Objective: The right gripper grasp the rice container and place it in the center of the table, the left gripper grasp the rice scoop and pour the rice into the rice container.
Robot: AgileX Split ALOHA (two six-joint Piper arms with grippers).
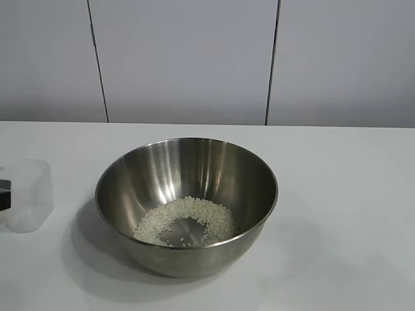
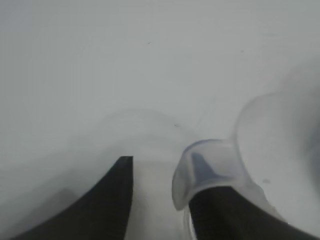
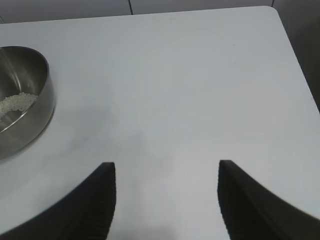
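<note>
one steel bowl [image 1: 187,204] sits on the white table [image 1: 343,194], roughly at the middle of what the exterior view shows. inside it lies one loose batch of rice [image 1: 188,220], spread as a crescent around the far side of the bottom, with bare metal showing in the middle of the curve. in the right wrist view the same bowl [image 3: 22,95] shows at the edge with a little rice [image 3: 17,102] in it.

one clear plastic scoop [image 1: 27,194] stands upright on the table at the far left of the scene, left of the bowl and apart from it, mouth up. no rice can be made out in it.

only a small dark piece of the left gripper [image 1: 5,194] pokes in at the left edge, right against the scoop's side. its own camera shows two black fingers of the left gripper [image 2: 160,200] with a gap between them; the scoop's tab handle [image 2: 210,167] lies over the tip of one finger [image 2: 225,215], while the other finger [image 2: 107,200] stands clear of it. so the fingers are spread, not pinching the handle.

the right gripper [image 3: 165,200] hangs over bare table to the right of the bowl, well apart from it. its two fingers are spread wide with nothing between them.
</note>
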